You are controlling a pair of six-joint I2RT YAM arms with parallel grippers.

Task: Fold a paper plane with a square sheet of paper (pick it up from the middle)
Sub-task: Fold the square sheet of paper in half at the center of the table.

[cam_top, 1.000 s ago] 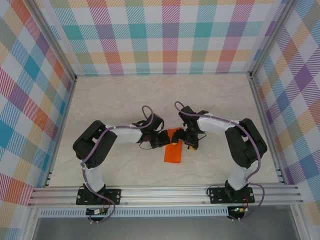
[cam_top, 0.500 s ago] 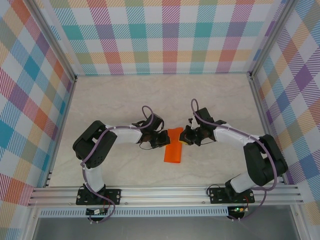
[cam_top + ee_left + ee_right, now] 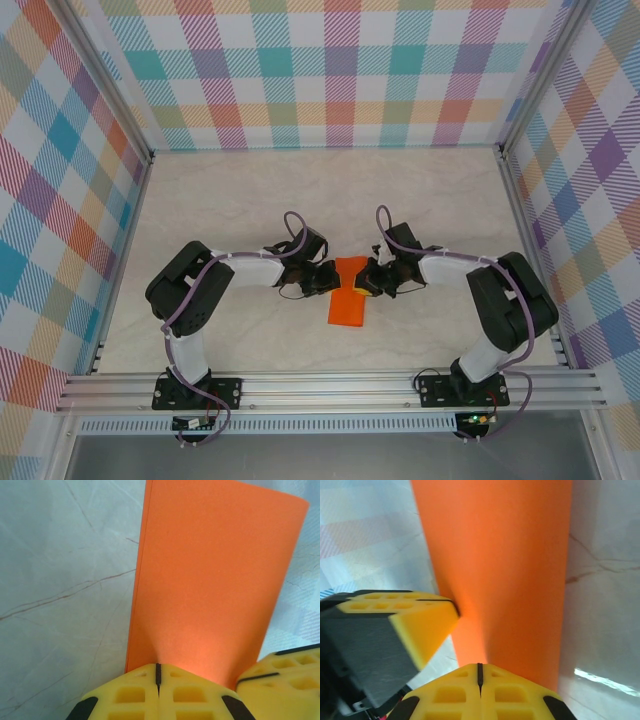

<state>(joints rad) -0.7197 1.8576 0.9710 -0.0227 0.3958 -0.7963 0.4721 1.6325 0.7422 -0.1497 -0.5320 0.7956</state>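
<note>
Paper (image 3: 347, 305) lies on the table (image 3: 230, 200) as a narrow orange rectangle, near end flat, long edges pinched by the two grippers near mid-length. It looks folded in half once; the left wrist view (image 3: 215, 580) shows a doubled long edge.

Progress: early. Centre fold seems made. No pointed nose, no ridge and no wings yet, so corner folds and wing folds are left.

Left gripper (image 3: 328, 278) at the paper's left long edge, near mid-length. Its fingertips (image 3: 140, 692) meet with no gap and the sheet rises straight from their seam: clamped on the paper.

Right gripper (image 3: 368, 282) at the right long edge, near mid-length, fingertips (image 3: 455, 692) likewise pressed together on the paper (image 3: 500, 570).

Hard to make out: how much paper each pinch holds is probably small, but the fingertips hide it.
</note>
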